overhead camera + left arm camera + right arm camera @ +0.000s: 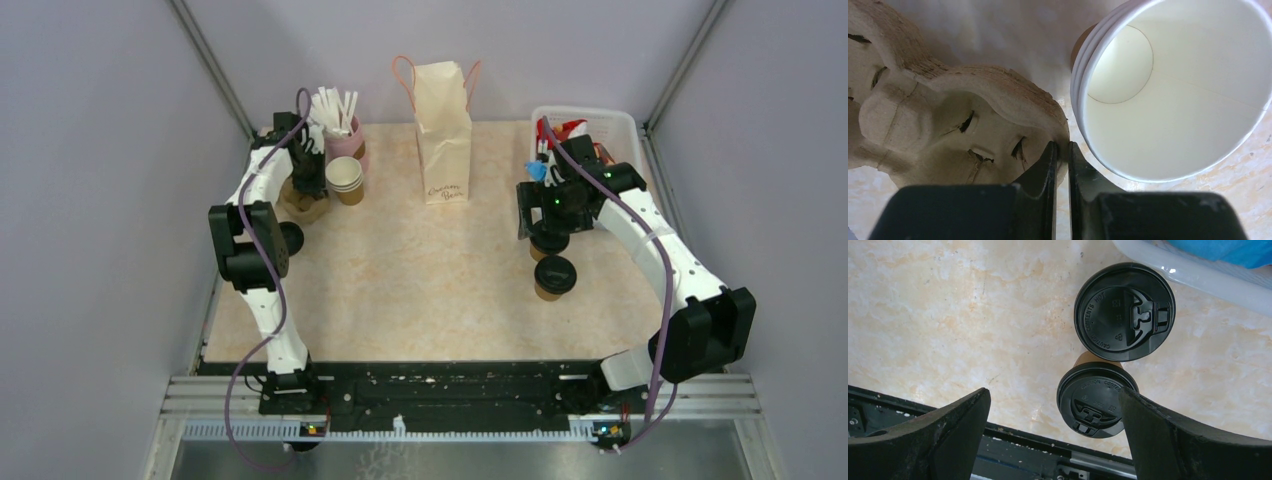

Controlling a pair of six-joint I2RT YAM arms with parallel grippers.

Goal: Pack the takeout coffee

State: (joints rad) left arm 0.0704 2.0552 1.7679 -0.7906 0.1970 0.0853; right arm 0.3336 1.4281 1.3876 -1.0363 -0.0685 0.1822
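From above, two lidded coffee cups stand at the right of the worktop, the farther under the right hand; the left wrist shows the left hand pinched narrow on the rim of a cardboard carrier; the right wrist shows its hand wide above both cups.

Brown coffee cups carry black lids; the paper bag is cream, its handles pinkish, I think; the table is marbled peach; the cup carrier tan.
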